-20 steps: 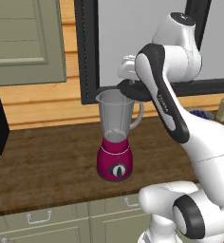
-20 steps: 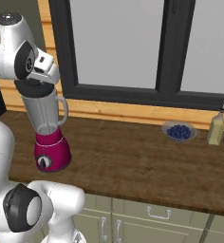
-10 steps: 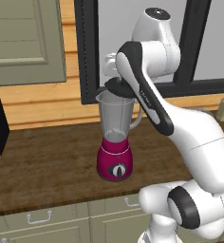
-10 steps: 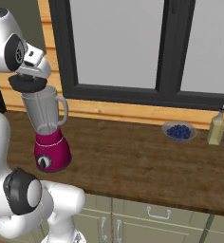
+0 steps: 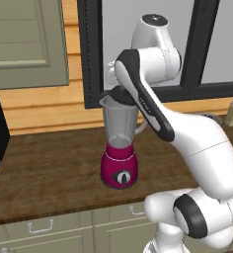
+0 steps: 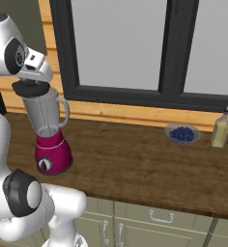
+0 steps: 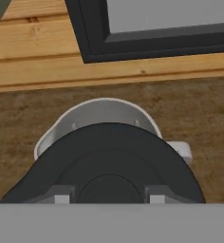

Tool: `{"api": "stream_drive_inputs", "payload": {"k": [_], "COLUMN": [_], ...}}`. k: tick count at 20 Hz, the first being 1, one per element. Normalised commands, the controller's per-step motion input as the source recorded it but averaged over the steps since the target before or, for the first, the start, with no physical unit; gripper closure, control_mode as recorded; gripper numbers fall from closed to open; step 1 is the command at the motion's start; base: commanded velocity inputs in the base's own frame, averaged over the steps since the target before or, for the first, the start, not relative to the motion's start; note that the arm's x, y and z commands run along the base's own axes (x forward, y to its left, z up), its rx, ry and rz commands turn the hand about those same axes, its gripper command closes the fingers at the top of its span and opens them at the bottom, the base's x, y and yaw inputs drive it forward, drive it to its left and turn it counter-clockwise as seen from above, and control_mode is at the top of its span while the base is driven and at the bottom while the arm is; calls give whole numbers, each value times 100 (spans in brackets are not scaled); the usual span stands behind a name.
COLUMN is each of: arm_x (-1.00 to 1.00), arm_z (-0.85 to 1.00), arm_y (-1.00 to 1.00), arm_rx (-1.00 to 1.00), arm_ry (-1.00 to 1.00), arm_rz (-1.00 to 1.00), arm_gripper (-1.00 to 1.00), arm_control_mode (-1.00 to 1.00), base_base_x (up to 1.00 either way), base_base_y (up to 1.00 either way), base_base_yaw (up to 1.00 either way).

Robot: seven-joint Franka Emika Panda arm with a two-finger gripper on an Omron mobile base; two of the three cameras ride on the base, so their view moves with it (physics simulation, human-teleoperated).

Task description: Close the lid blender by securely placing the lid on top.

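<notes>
The fingers [image 7: 106,198] seemingly clasp the round matte-black lid [image 7: 109,163] over the blender [image 5: 120,146]'s clear jar.

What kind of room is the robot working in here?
A kitchen, by the look of it: a wooden counter with drawers below carries a blender and a bowl of blueberries, and the gripper holds the lid over the jar.

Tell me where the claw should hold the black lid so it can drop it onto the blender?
By the raised bump in the middle of the lid, coming straight down from above. The lid is a flat disc lying level, so its thin edge gives little to pinch. A top grip also leaves the rim free to settle on the blender jar's mouth.
</notes>
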Motion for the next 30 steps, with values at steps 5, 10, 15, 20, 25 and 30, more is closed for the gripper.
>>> {"api": "stream_drive_inputs", "payload": {"k": [5,10,15,20,25,30], "arm_x": [8,17,20,14,11,12], "arm_z": [-16,-3,0,0,0,-2], "arm_y": [0,0,6,12,9,1], "arm_rx": [-3,0,0,-1,-1,0], "arm_ry": [0,0,0,0,0,0], "arm_rz": [0,0,0,0,0,0], "arm_gripper": [100,100,100,100,100,100], "arm_control_mode": [-100,-100,-100,-100,-100,-100], "base_base_x": [0,0,0,0,0,0], "base_base_y": [0,0,0,0,0,0], "base_base_yaw": [0,0,0,0,0,0]}}
